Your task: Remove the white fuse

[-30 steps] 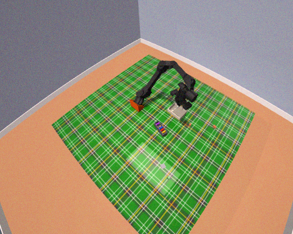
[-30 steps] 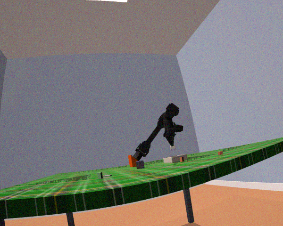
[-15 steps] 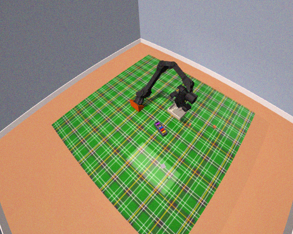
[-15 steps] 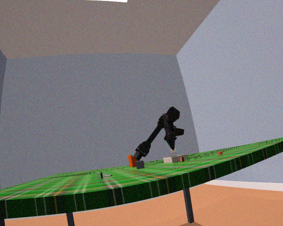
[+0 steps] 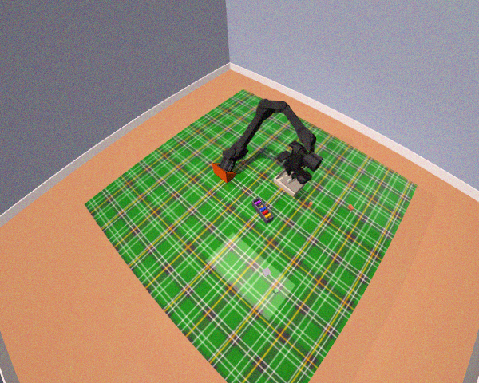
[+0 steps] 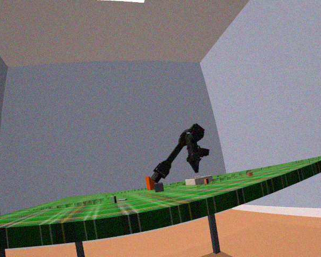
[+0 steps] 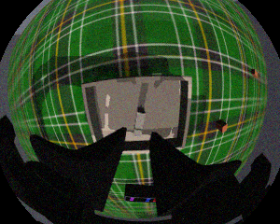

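- Letting go is the step in hand: the tool (image 7: 138, 133) hangs just above the tray (image 7: 93, 112), its fingers partly spread and pinching nothing.
- A small pale piece, which I take for the white fuse (image 7: 140, 110), shows below the fingertips against the tray floor. Whether it lies flat or stands on end is too small to tell.
- To do it well, I would spread the fingers a little wider while holding the wrist steady, so that neither pad drags the fuse over the rim.
- Lift straight up afterwards, away from the tray walls.
- Any retreat should keep well apart from the fuse block (image 5: 263, 209), which sits nearer the camera in the top view with its coloured fuses in a row.
- The bench (image 5: 157, 230) wears a green plaid cover crossed by white, yellow and dark lines, with a paler rectangular patch (image 5: 252, 276) toward the front.
- Two small orange bits (image 5: 350, 207) lie on it beyond the tray.
- The exterior view shows dark legs under the bench.
- Around it are an orange floor (image 5: 66, 313), grey-blue walls and a pale skirting.
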`<state>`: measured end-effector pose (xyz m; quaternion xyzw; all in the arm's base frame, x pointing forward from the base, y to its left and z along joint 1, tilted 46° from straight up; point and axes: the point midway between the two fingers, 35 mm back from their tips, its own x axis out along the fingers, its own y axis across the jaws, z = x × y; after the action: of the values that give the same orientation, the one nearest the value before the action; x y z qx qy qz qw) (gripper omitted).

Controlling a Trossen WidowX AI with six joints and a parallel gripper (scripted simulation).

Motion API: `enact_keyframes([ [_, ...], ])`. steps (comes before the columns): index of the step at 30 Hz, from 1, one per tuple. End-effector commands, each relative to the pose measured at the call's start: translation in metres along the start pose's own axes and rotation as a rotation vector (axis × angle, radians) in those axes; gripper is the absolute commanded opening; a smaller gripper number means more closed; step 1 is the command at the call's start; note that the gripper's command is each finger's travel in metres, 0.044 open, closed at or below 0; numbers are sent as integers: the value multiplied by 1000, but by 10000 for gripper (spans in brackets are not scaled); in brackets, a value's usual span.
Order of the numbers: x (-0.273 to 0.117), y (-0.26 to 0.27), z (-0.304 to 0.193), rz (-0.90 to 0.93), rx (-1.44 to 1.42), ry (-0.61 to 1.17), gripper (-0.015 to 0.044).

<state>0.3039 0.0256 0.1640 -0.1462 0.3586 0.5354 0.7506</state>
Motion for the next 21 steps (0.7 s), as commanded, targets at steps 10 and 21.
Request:
enact_keyframes([
  [10,-35,1,1,2,3,-4,330],
  [21,-37,2,2,-2,5,-8,330],
])
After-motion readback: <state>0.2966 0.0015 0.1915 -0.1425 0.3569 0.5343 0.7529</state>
